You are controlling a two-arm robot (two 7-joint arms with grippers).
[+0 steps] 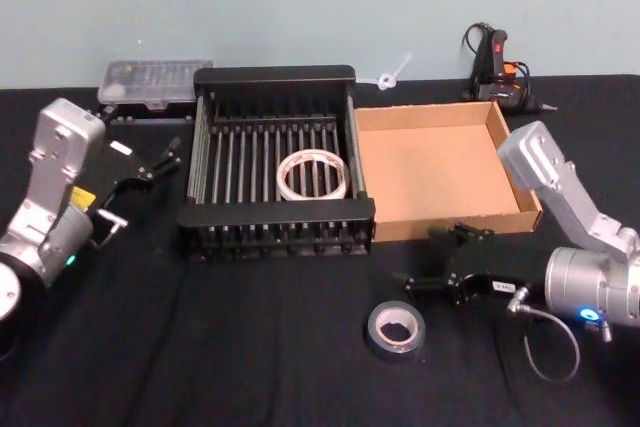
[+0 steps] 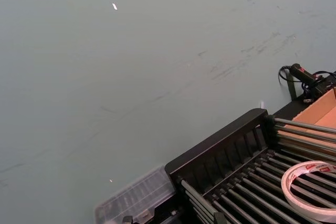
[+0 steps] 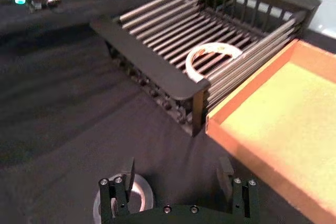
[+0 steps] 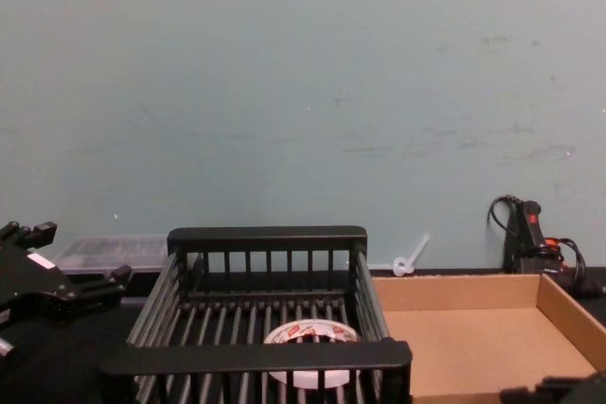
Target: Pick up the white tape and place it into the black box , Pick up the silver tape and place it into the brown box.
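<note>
Nearest the camera, the silver tape point(image 1: 396, 329) is lying flat on the black cloth near the front edge of the bench, in front of the gap between the two boxes. It is looking like a light, stiff ring with a smooth, slightly slick outer face and a paler core, so my judgement is that it will be handling easily if taken across its rim, one finger outside and one through the centre hole, or spanned across its full width. The right pincer point(image 1: 437, 265) is hovering just beside and behind the roll, its fingers spread wide and holding nothing; in the right wrist view the roll point(image 3: 125, 199) is sitting under one finger point(image 3: 127, 170) rather than centred between the two. The white tape point(image 1: 313, 175) is already resting flat on the slatted floor of the black box point(image 1: 275, 75), so that half seems done. The brown box point(image 1: 421, 115) is standing touching the black one at the back right, waiting. The left pincer point(image 1: 158, 161) is idling open and unladen near the left edge.
</note>
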